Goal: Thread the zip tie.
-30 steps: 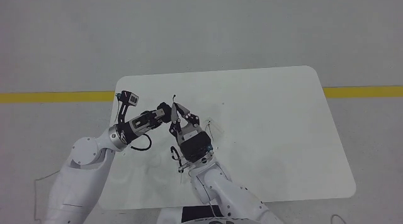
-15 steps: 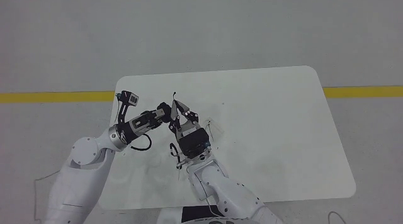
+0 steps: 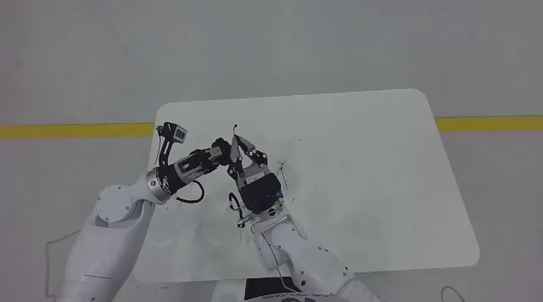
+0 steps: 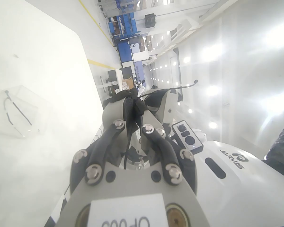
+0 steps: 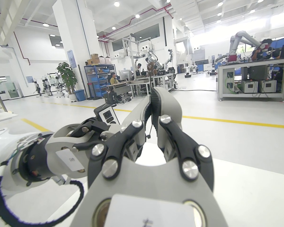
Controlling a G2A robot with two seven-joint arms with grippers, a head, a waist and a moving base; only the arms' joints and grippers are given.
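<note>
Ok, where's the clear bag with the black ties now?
In the top view the clear bag lies flat on the table, close beside the right gripper, on the robot's right of it.

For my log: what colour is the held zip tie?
The zip tie is black, clearest in the left wrist view.

zip tie (image 3: 235, 132): black (thin strand)
bench (image 3: 365, 175): plain white
left tool (image 4: 130, 96): grey, black linkage
right tool (image 5: 152, 92): grey, black linkage
floor (image 3: 339, 30): pale grey, yellow stripes
</note>
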